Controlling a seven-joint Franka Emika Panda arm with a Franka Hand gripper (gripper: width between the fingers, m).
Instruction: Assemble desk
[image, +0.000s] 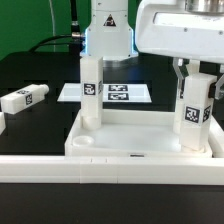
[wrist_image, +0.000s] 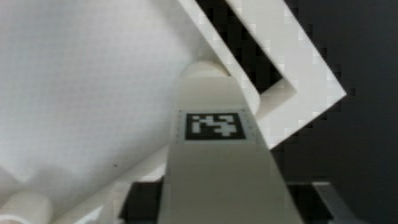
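End effector (image: 195, 78) grips the 3rd leg (image: 195, 115) upright at the desk top's (image: 140, 153) 3 o'clock corner; next, probably twisting it tight.

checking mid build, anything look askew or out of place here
Nothing stands out. The two far legs and the held leg in the gripper stand upright in the desk top; a fourth leg lies loose on the table.

Desk top (image: 140, 130): white plastic, smooth, with a faint sheen on the rim. The left leg (image: 92, 108), the two right legs (image: 195, 95) and the loose leg (image: 22, 99) are of the same white plastic, with smooth faces. The tags (image: 192, 113) are printed black and white, matt. Table (image: 35, 130): black, matt, even. Marker board (image: 135, 93): white, flat, paper-like, matt.
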